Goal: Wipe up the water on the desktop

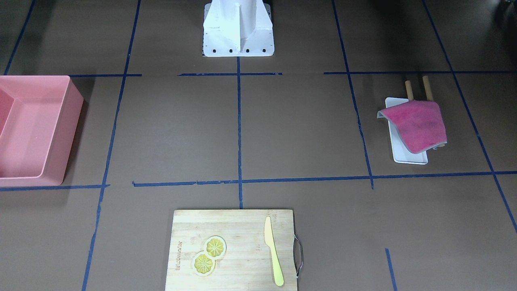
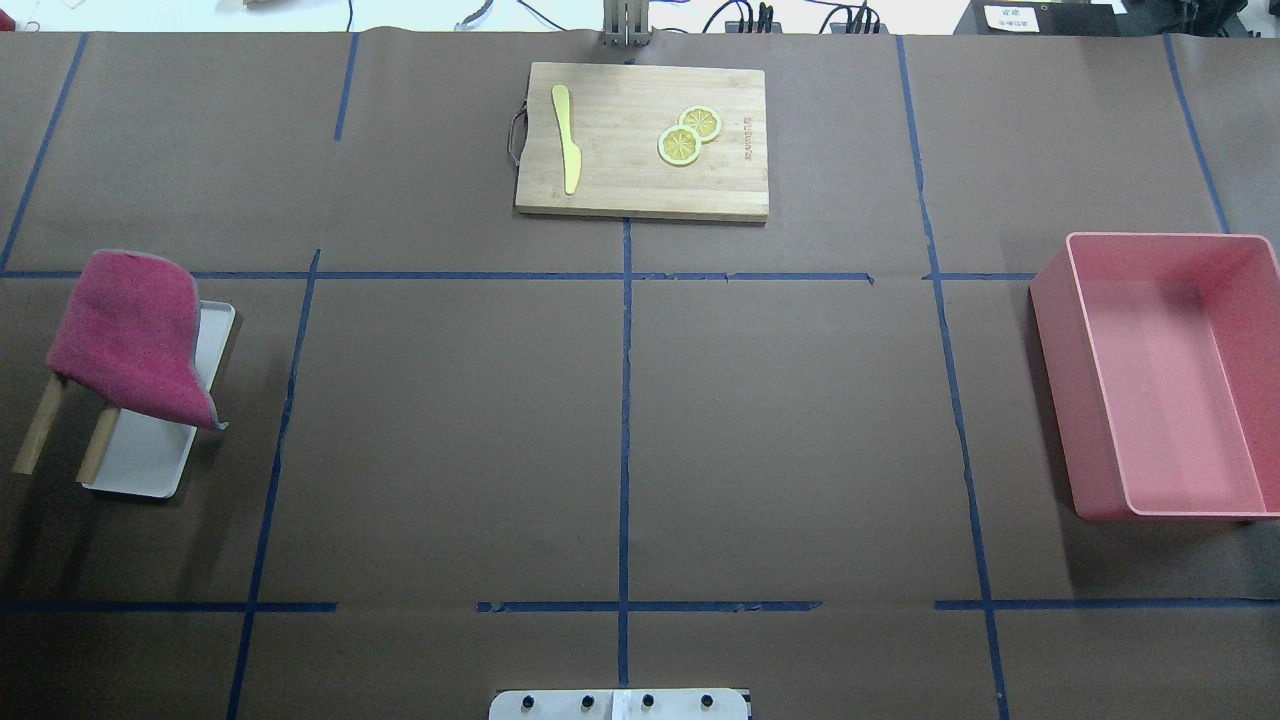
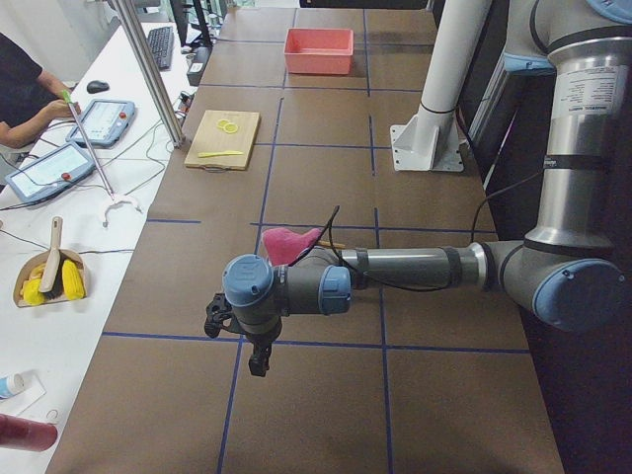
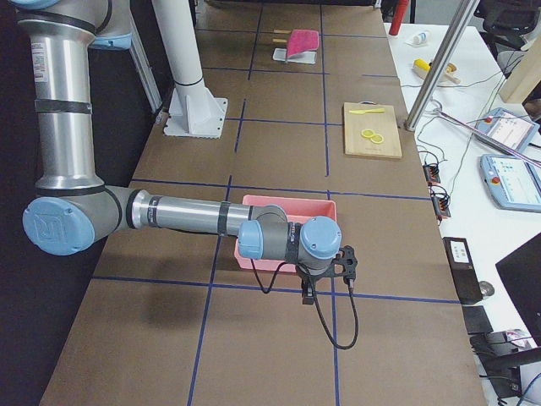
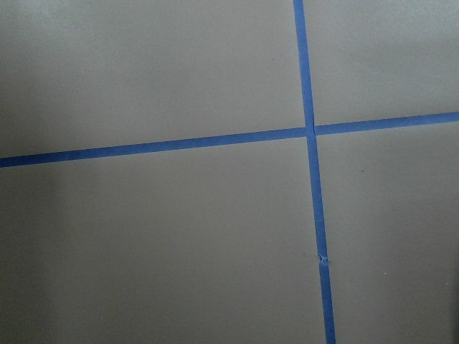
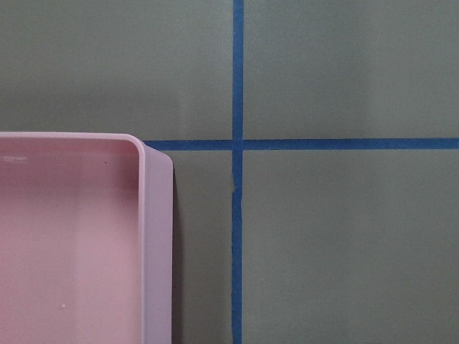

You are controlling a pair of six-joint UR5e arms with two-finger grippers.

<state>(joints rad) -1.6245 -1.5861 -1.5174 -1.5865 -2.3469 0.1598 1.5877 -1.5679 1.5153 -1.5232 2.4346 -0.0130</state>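
- My left claw point(image 3: 259, 363) hangs over the brown desktop point(image 2: 780, 420), above a crossing of blue tape lines point(image 5: 310, 131). It shows only from the side, so I cannot tell whether it is apart or together.
- My right claw point(image 4: 308, 292) hovers by a corner of the pink bin point(image 2: 1170, 380), at 3 o'clock in the overhead view. Its state I cannot tell either.
- The desktop spans the whole overhead view, beneath everything.
- At 9 o'clock, a magenta cloth point(image 2: 130, 335) drapes a wooden rack point(image 2: 40, 440) over a white tray point(image 2: 150, 460).
- At 12 o'clock, a cutting board point(image 2: 640, 185) carries a yellow knife point(image 2: 566, 135) and two lemon slices point(image 2: 680, 145).
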